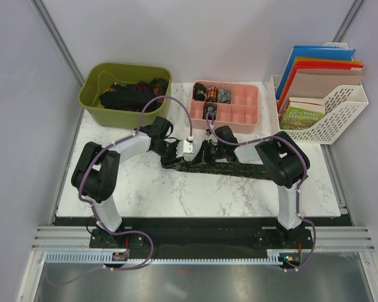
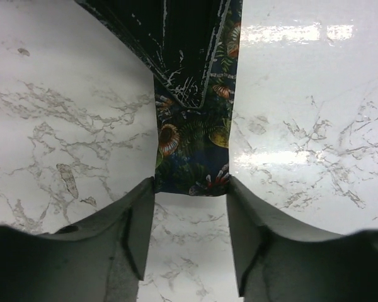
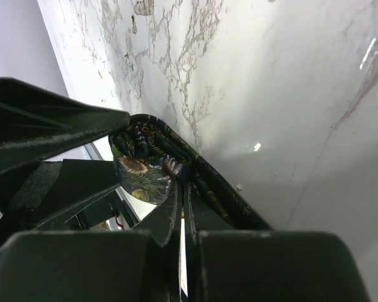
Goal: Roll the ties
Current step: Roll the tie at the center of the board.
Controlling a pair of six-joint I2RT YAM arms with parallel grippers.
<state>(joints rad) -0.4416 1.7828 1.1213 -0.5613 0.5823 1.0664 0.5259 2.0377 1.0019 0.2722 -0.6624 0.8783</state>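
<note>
A dark floral tie (image 1: 230, 168) lies stretched across the marble table (image 1: 176, 195) between the two arms. In the left wrist view one end of the tie (image 2: 192, 145) is folded over in a raised curl. Its edge sits right at the tips of my left gripper (image 2: 190, 189), which is open and astride it without pinching it. My right gripper (image 3: 184, 185) is shut, and a bunched, curled fold of the tie (image 3: 145, 170) is caught at its fingertips. Seen from above, the left gripper (image 1: 174, 153) and right gripper (image 1: 208, 150) stand close together over the tie's left part.
A green bin (image 1: 91, 94) holding several loose ties stands at the back left. A pink compartment tray (image 1: 242, 113) at the back centre holds rolled ties (image 1: 211, 94). A white file rack (image 1: 340, 107) with folders and a book stands at the back right.
</note>
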